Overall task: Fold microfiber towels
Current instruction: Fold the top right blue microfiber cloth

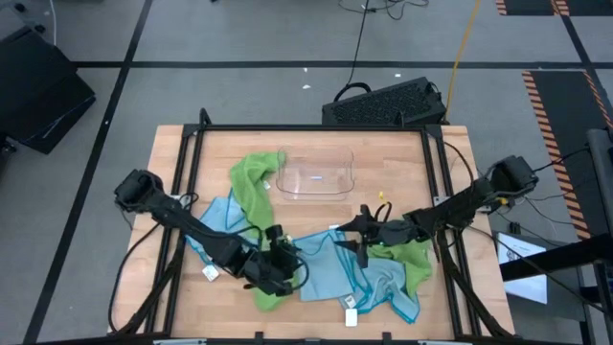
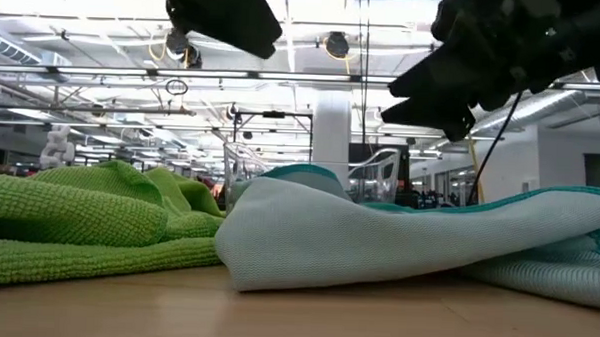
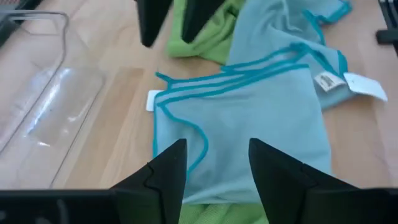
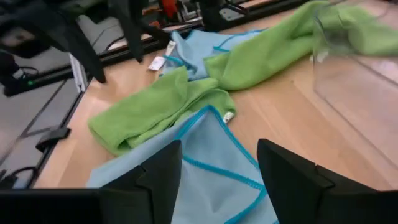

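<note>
Your left gripper [image 1: 284, 251] hangs over the near middle of the wooden surface [image 1: 393, 149], fingers [image 3: 163, 171] spread apart and holding nothing; under it lies the folded light blue towel [image 3: 249, 118], flat, teal-edged layers stacked along one side; your right gripper [image 1: 358, 237] faces it from the other side of that same cloth, fingers [image 4: 158, 174] likewise parted and empty, hovering over a blue corner [image 4: 214, 162]. You've got the rest of the microfiber towels scattered around: a crumpled lime green towel [image 1: 255, 177] at the centre-left, draped against the clear plastic tray [image 1: 317, 175]; a second blue towel [image 1: 219, 218] beneath your left arm; a small green bundle [image 1: 269, 292] near the front edge; on your right, a green towel [image 1: 410, 259] lying on another blue towel [image 1: 388, 287]; white tags [image 1: 351, 305] show at the front. From table height you see the blue fold [image 2: 398, 237] bulging beside green cloth [image 2: 78, 226]; both grippers are above, clear of the fabric.
</note>
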`<state>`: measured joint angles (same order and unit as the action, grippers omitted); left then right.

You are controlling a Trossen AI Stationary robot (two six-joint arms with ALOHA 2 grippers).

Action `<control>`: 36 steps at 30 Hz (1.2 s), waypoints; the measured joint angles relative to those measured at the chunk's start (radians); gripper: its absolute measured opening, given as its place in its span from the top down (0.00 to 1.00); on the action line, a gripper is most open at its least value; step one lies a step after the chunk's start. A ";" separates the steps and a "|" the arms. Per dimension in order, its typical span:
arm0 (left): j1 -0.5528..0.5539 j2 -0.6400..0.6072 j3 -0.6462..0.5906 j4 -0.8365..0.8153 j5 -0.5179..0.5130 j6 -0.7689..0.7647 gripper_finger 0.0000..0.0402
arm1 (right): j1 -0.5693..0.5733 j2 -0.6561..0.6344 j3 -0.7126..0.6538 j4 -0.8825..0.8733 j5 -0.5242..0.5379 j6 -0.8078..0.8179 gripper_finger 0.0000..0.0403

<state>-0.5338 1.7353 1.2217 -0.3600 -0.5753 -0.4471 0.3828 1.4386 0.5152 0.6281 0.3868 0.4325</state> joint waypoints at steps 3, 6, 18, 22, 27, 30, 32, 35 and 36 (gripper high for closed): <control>0.007 0.028 -0.003 -0.049 0.002 0.010 0.56 | 0.000 0.013 0.000 0.003 -0.028 -0.025 0.56; 0.024 0.046 -0.002 -0.054 0.003 0.033 0.56 | -0.008 0.053 0.000 0.023 -0.040 -0.037 0.64; 0.111 0.063 -0.002 -0.059 0.090 0.032 0.56 | -0.105 0.193 0.044 0.074 -0.194 -0.113 0.86; 0.104 0.024 -0.001 -0.162 0.099 0.037 0.56 | -0.141 0.222 0.166 -0.084 -0.262 -0.151 0.81; 0.090 -0.032 -0.001 -0.353 -0.018 -0.062 0.56 | -0.214 0.254 0.325 -0.365 -0.408 -0.248 0.66; 0.080 -0.053 -0.001 -0.395 -0.044 -0.089 0.56 | -0.244 0.261 0.372 -0.416 -0.507 -0.320 0.59; 0.071 -0.055 -0.001 -0.392 -0.051 -0.086 0.56 | -0.259 0.261 0.377 -0.415 -0.575 -0.365 0.57; 0.059 -0.052 -0.001 -0.393 -0.052 -0.082 0.56 | -0.280 0.282 0.379 -0.401 -0.658 -0.417 0.56; 0.057 -0.053 -0.001 -0.392 -0.055 -0.082 0.56 | -0.288 0.295 0.378 -0.401 -0.691 -0.420 0.57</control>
<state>-0.4768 1.6825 1.2209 -0.7525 -0.6304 -0.5293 0.0952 1.7335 0.8935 0.2268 -0.3041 0.0124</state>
